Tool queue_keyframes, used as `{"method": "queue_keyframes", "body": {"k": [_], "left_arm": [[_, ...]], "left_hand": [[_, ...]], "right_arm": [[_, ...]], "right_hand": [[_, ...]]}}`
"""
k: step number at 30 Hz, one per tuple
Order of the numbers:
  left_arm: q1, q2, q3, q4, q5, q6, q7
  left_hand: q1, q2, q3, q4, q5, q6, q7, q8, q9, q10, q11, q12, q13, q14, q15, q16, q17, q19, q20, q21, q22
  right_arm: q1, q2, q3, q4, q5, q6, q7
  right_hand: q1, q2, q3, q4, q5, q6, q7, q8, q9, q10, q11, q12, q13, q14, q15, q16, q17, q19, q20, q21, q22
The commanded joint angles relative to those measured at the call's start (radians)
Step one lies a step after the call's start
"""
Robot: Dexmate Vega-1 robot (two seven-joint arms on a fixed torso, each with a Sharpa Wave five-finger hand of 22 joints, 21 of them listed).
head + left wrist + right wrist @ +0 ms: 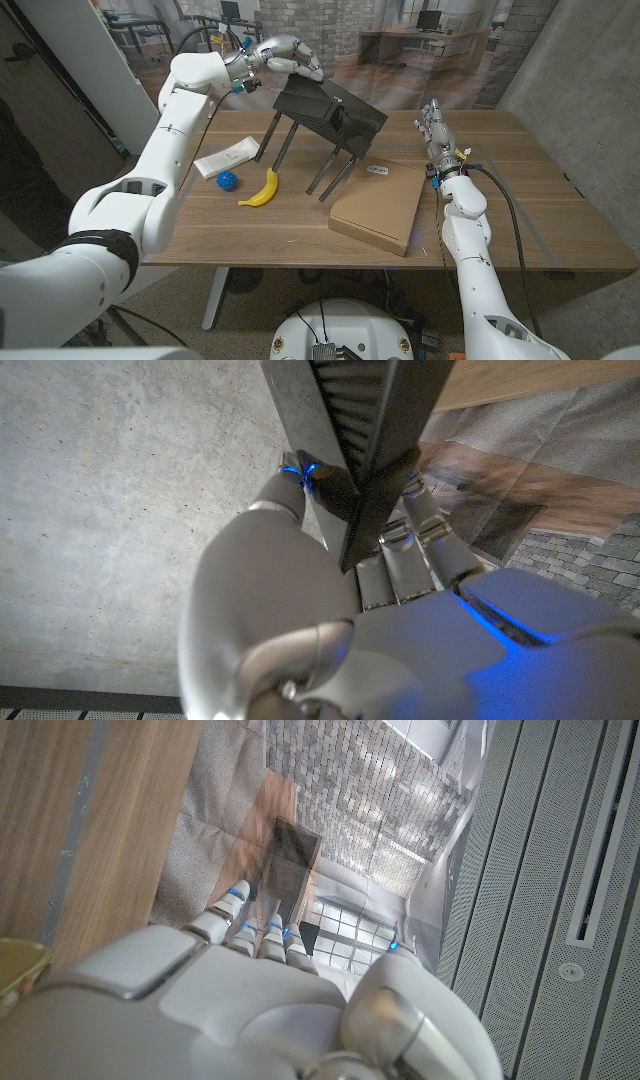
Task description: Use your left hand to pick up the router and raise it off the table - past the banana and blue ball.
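1. Where the arms reach in, the counter (520, 200) is a wooden top with a warm brown grain, and behind it stand a brick wall, a concrete wall and desks with monitors
2. On the wood lie a yellow banana (262, 189), a blue ball (226, 181), a white packet (227, 158) and a flat cardboard box (380, 205) with a small white label, its print too small to read
3. Held up by the left hand (283, 56), whose fingers clamp its upper edge, the black router (330, 108) hangs tilted over the counter, its antennas pointing down beyond the banana and ball
4. Over the far right part of the counter, the right hand (433, 122) stands with fingers straight and close together, holding nothing
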State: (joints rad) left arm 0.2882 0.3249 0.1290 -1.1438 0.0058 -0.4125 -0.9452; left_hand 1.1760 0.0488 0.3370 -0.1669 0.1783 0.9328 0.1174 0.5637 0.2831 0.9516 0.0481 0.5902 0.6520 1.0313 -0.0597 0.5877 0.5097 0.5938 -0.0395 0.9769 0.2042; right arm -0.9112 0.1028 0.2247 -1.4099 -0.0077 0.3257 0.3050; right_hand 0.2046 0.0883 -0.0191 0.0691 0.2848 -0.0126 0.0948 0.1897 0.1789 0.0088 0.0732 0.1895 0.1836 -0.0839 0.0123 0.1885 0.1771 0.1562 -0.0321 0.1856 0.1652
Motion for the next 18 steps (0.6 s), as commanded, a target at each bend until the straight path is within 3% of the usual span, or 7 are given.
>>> {"method": "queue_keyframes", "body": {"k": [1, 18], "left_arm": [[0.005, -0.012, -0.024, 0.024, -0.023, -0.045, 0.032], [0.015, -0.006, -0.045, 0.016, -0.044, -0.080, 0.032]], "left_hand": [[0.074, 0.069, 0.063, 0.010, 0.004, 0.014, -0.004, 0.003, 0.064, 0.133, -0.118, -0.004, 0.004, 0.107, -0.124, -0.001, 0.004, -0.007, 0.003, 0.010, 0.002], [0.071, 0.066, 0.068, 0.010, 0.004, 0.016, -0.005, 0.001, 0.062, 0.137, -0.118, -0.012, 0.007, 0.110, -0.125, -0.005, 0.011, -0.016, -0.001, 0.024, -0.002]], "right_arm": [[-0.009, -0.002, -0.016, -0.026, -0.023, -0.006, -0.022], [-0.060, 0.019, -0.044, -0.091, -0.053, -0.018, -0.065]], "right_hand": [[-0.006, -0.003, -0.003, 0.003, 0.006, 0.008, 0.001, 0.001, 0.003, 0.007, 0.002, 0.000, 0.002, 0.006, 0.001, 0.002, 0.002, 0.001, -0.004, 0.002, 0.004], [-0.007, -0.005, -0.005, 0.003, 0.007, 0.008, 0.001, 0.001, 0.003, 0.007, 0.001, 0.000, 0.002, 0.006, 0.001, 0.002, 0.002, 0.000, -0.004, 0.002, 0.004]]}}
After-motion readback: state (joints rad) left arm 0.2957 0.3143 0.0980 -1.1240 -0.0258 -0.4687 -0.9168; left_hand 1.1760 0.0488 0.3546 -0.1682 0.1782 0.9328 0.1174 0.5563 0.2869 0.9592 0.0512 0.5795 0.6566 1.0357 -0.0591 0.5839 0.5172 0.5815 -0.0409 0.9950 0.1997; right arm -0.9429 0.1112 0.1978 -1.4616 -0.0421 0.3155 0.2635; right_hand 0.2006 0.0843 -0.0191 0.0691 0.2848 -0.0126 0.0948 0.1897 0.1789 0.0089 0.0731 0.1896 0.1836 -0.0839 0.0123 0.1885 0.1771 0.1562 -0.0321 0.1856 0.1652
